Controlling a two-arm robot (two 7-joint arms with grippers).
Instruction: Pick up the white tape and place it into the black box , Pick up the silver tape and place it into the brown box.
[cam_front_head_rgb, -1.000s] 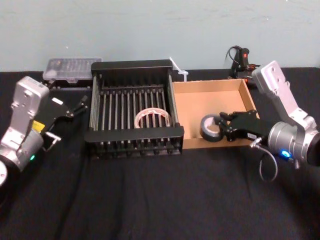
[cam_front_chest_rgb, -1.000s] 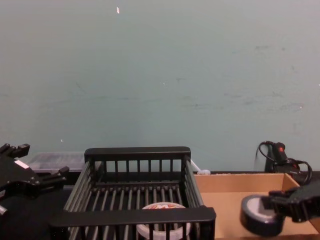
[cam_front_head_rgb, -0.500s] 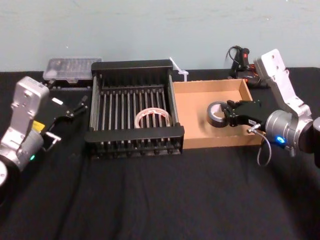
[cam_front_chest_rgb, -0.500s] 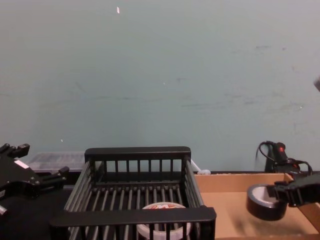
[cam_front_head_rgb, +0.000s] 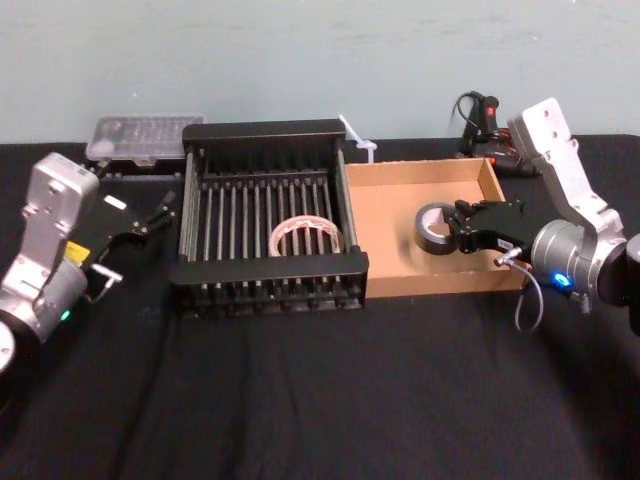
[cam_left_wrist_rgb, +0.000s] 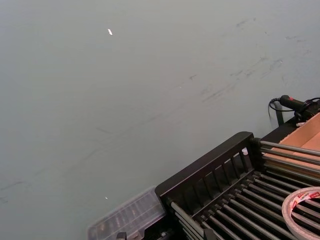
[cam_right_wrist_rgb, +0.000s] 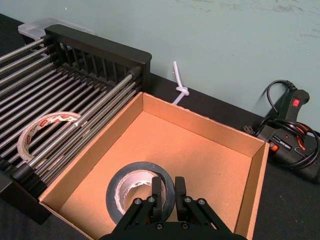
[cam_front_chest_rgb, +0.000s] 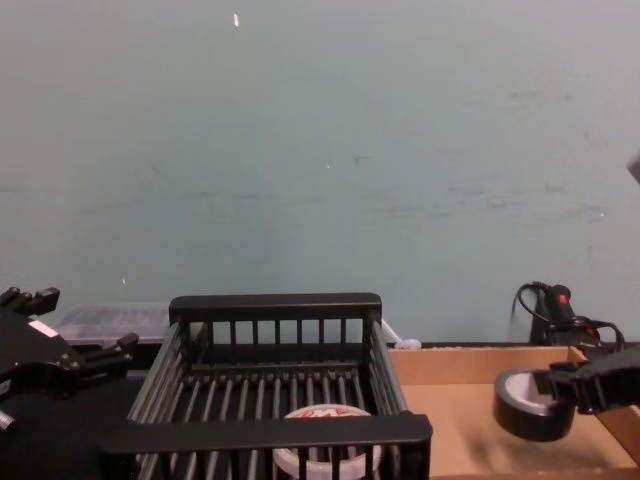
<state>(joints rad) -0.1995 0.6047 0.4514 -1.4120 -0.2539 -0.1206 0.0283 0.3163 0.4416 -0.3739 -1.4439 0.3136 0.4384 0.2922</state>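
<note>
Right gripper (cam_front_head_rgb: 458, 228): right of centre in the head view, over the cardboard tray, fingers clamped on the wall of the grey roll.
Grey roll (cam_front_head_rgb: 435, 227): carried above the tray floor; in the chest view it hangs at lower right, clear of the cardboard.
Cardboard tray (cam_front_head_rgb: 390, 205): right of centre in the head view, touching the black basket's right side; holds nothing else.
White roll (cam_front_head_rgb: 306, 237): lying flat on the bars in the near half of the black basket (cam_front_head_rgb: 264, 133), centre of the head view.
Left gripper (cam_front_head_rgb: 150, 216): at the left edge of the head view, beside the basket, fingers apart, carrying nothing.
Stage, as judged: white roll delivered; grey roll awaiting release.
Risk one: released from this height, the roll may land on edge and roll to a wall.
Risk two: the grip takes one wall only, so the roll may tilt or slip early.
Risk three: lowering could catch the tray's low near wall and shift it.
</note>
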